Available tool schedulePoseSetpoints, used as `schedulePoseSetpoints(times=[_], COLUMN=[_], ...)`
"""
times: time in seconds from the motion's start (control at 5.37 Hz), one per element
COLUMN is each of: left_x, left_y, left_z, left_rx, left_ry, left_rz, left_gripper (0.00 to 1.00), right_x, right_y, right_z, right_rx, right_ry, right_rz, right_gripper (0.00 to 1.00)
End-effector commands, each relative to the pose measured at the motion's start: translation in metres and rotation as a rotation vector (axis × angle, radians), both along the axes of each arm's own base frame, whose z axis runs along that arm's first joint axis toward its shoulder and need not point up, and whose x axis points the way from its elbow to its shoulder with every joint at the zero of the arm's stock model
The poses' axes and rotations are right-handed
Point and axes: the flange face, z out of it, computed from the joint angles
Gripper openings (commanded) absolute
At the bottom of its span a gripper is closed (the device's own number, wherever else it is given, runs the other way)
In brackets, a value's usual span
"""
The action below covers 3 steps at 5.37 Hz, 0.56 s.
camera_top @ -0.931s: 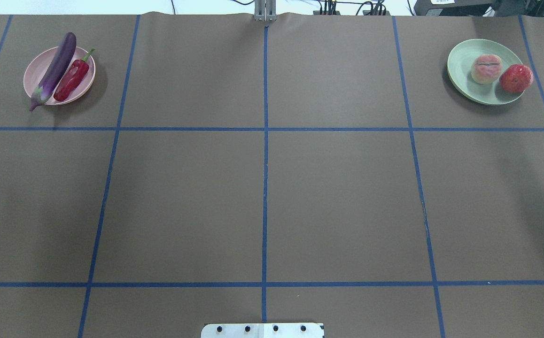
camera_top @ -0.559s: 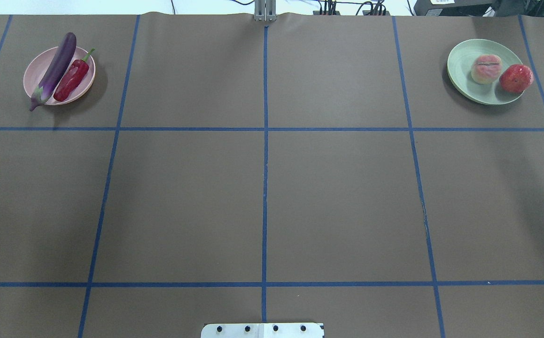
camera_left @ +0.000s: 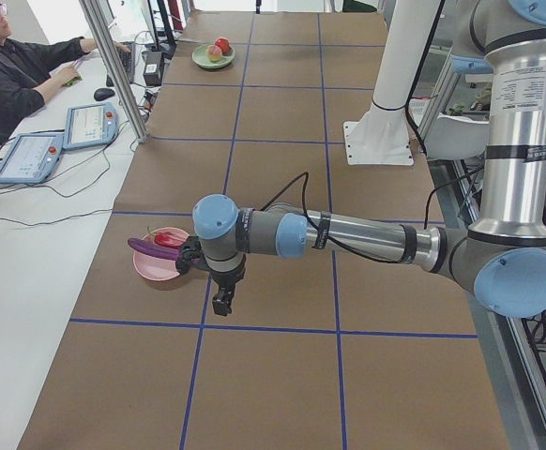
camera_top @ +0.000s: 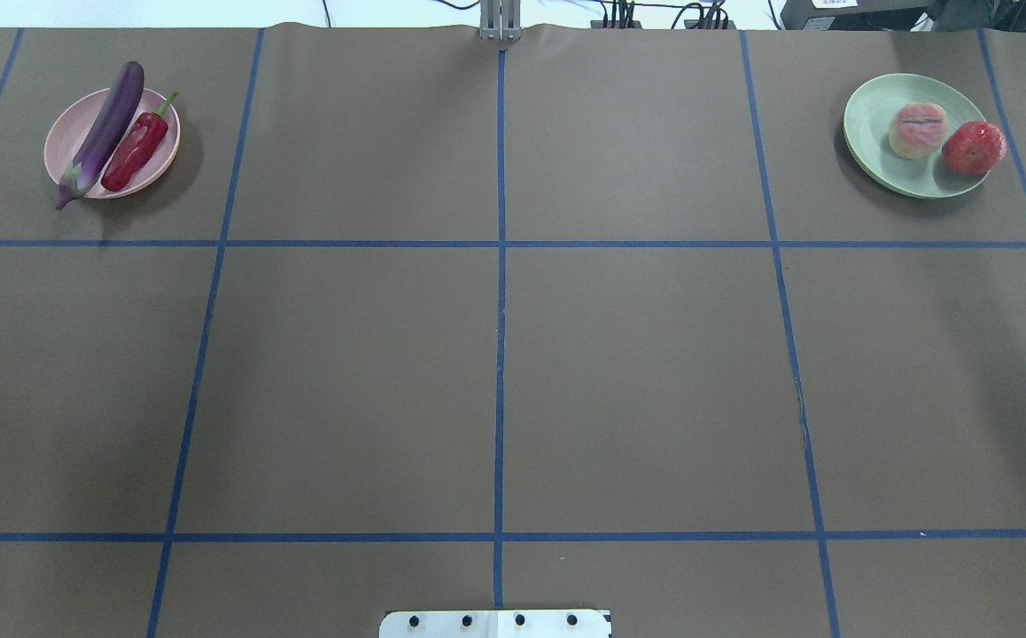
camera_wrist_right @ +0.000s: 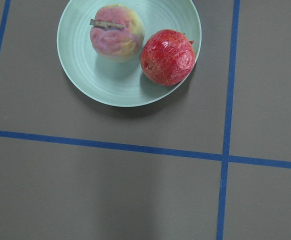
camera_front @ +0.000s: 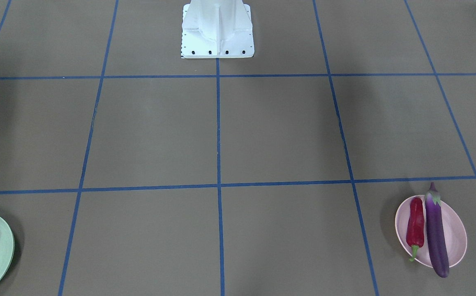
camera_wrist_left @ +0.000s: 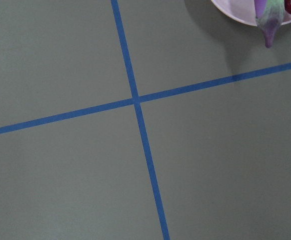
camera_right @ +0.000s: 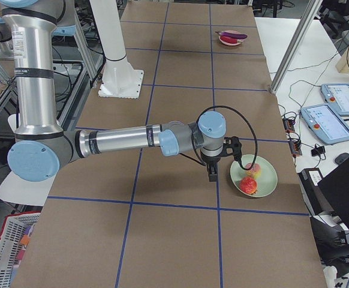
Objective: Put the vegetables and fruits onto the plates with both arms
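Overhead exterior view: the eggplant (camera_top: pixel 105 133) lies slantwise across the pink plate (camera_top: pixel 66 133) at the worktop's (camera_top: pixel 637 381) far left, both ends past the rim. The chili pepper (camera_top: pixel 134 151) lies close alongside it, stem toward the far edge. At the far right the mint plate (camera_top: pixel 872 115) carries the peach (camera_top: pixel 917 129) near its middle and the pomegranate (camera_top: pixel 974 148) just beside it, out on the rim. Blue tape lines (camera_top: pixel 500 354) cut the brown worktop into squares, and the white base block (camera_front: pixel 217 28) stands at the robot's edge. From the side, the left arm (camera_left: pixel 348 234) reaches out low, its wrist covering a bit of the pink plate's edge. The left end effector (camera_left: pixel 220 305) hangs pointing down just beside that plate, the right end effector (camera_right: pixel 212 174) likewise beside the mint plate — whether either is spread or pressed together cannot be told. An operator (camera_left: pixel 10 66) sits at a side desk with tablets (camera_left: pixel 29 155). Plates and produce lie just as they did moments earlier.
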Motion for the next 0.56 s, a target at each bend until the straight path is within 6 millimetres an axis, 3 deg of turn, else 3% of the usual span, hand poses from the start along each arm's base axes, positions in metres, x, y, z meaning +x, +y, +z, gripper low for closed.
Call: schedulePoseSetpoints(times=[0.0, 0.37], left_x=[-0.013, -0.0135], left_y=[0.0028, 0.0053], left_z=[-0.0002, -0.0021], left_rx=[0.007, 0.015], left_ry=[-0.003, -0.009], left_rz=[-0.025, -0.022], left_gripper=[1.0, 1.0], right_x=[0.0005, 0.0002], right_y=[0.0008, 0.001], right_z=[0.003, 0.0004], right_rx=[-0.005, -0.003], right_ry=[0.005, 0.0], right_rz=[0.001, 0.001], right_gripper=[1.0, 1.0])
